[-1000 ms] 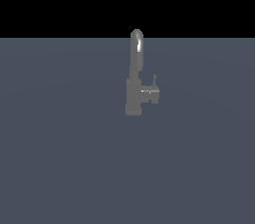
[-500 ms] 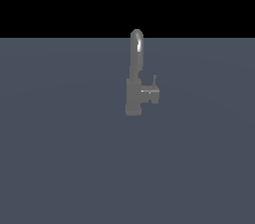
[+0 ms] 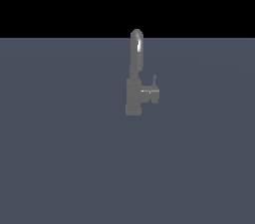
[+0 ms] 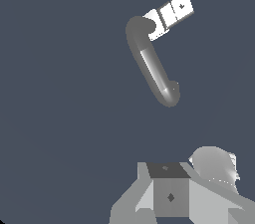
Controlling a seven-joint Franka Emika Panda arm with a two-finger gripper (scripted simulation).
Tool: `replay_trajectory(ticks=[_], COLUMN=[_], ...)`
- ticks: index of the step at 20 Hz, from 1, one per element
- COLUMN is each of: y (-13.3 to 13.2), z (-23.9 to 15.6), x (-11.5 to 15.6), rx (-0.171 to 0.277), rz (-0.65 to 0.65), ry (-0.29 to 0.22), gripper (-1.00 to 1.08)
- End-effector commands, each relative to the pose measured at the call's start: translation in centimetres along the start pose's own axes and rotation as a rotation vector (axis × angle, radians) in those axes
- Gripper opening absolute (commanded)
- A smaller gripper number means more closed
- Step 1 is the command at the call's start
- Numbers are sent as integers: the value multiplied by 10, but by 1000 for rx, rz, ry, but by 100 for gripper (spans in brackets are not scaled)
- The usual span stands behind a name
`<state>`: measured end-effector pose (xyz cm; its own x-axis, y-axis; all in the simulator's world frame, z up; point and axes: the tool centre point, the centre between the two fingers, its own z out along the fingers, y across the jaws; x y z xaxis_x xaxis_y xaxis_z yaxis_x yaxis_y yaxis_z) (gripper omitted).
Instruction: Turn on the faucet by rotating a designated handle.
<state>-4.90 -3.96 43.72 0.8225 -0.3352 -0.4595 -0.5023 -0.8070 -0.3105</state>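
Note:
The grey faucet [image 3: 134, 97] stands upright on the flat grey-blue surface [image 3: 60, 158], its thin arched spout [image 3: 136, 49] rising from a blocky body. The handle [image 3: 151, 92] is a short stub sticking out toward the exterior view's right, with a thin pin pointing up at its end. No arm or gripper appears in the exterior view. The wrist view looks down on the curved spout [image 4: 152, 66] and the brightly lit handle [image 4: 172, 11]. Grey blocks of my gripper [image 4: 169, 190] sit at that picture's edge, well apart from the faucet. How the jaws stand does not show.
The grey-blue surface [image 4: 60, 93] spreads flat on all sides of the faucet. Above its far edge the exterior view is plain black.

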Motion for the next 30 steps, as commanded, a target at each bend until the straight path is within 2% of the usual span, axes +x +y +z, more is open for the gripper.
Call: replay_trajectory(ticks=[1,17,30], y=[0,15,43], z=[2,31,87], x=[16,120,204], rx=[34,267,496], rz=[36,279,519], ry=[-37,-292,-540], gripper=[-100,-100,-100])
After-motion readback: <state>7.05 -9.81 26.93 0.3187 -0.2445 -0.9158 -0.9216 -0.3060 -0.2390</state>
